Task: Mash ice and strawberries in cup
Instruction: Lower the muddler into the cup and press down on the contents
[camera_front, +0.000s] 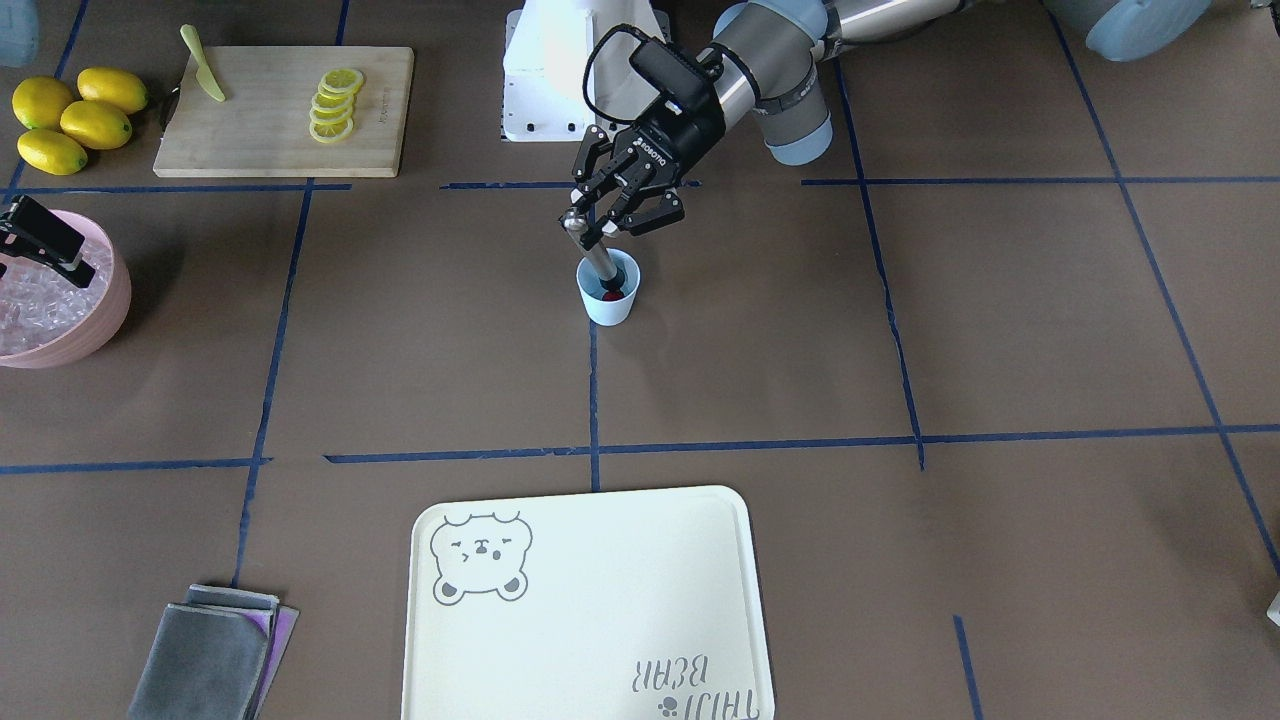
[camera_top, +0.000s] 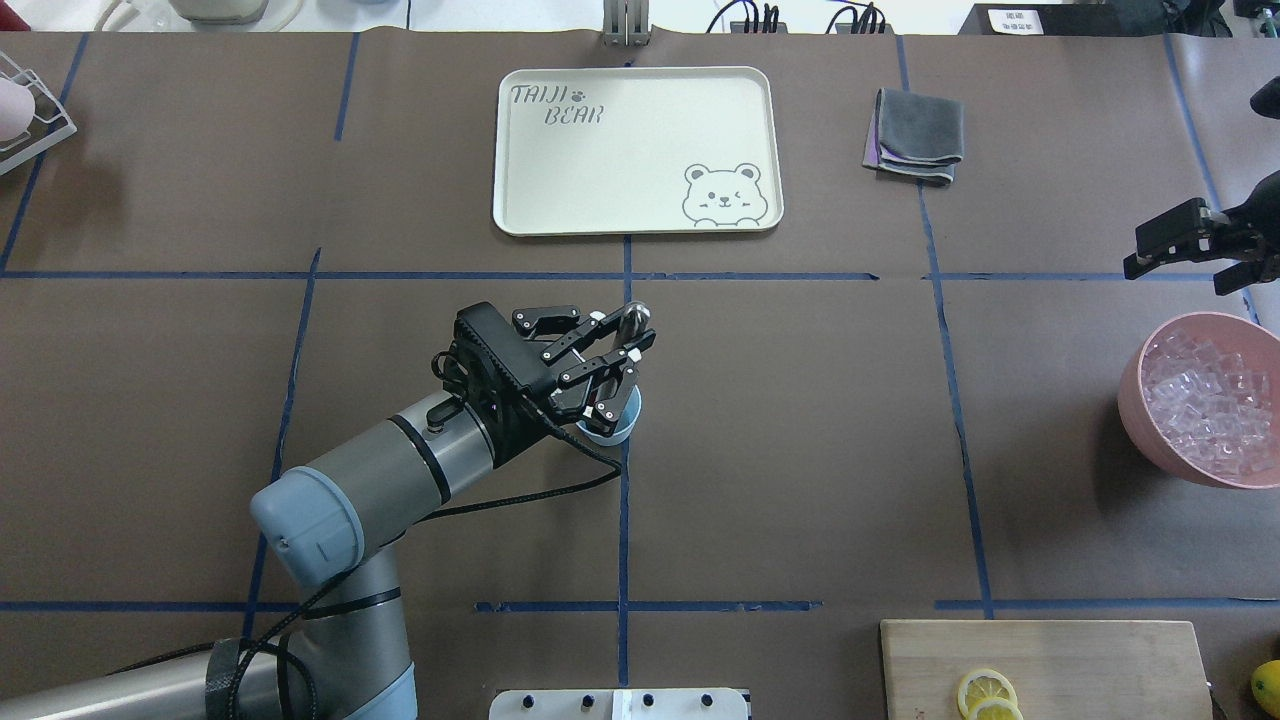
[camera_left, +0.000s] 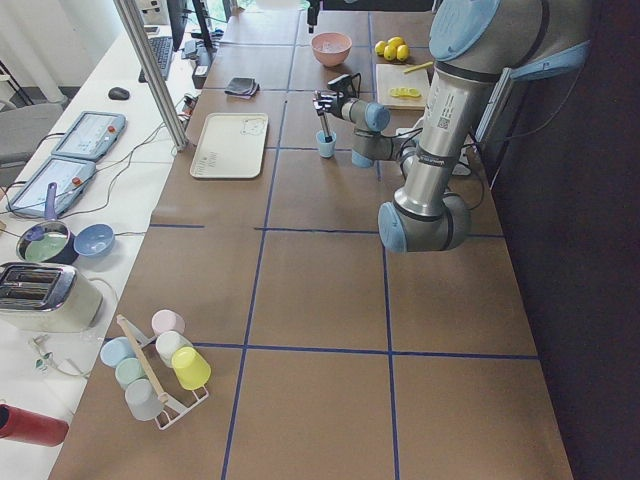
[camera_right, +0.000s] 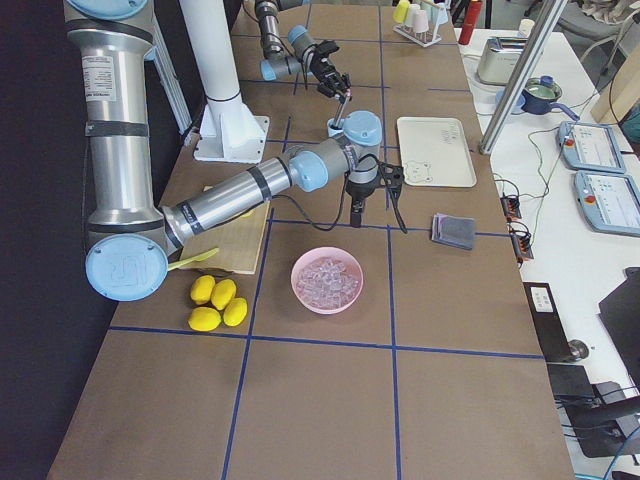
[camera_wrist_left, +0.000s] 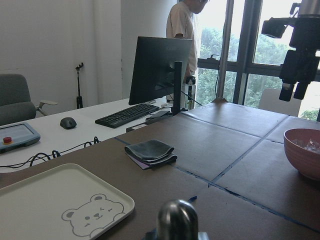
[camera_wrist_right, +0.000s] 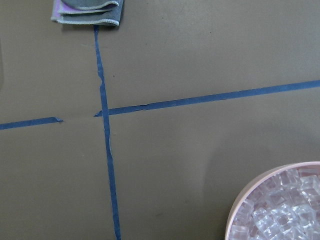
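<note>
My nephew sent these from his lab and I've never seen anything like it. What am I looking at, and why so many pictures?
It is one moment seen by six cameras: one facing the robot, one over its shoulders, one at each table end and one on each wrist. The robot is two jointed arms ending in two-finger grippers. The left gripper clamps a metal muddler that stands in a small blue cup with a red strawberry inside. The right gripper hangs near a pink bowl of ice. Also on the table are a bear tray, folded cloths, a cutting board with lemon slices and a green knife, and whole lemons.
</note>
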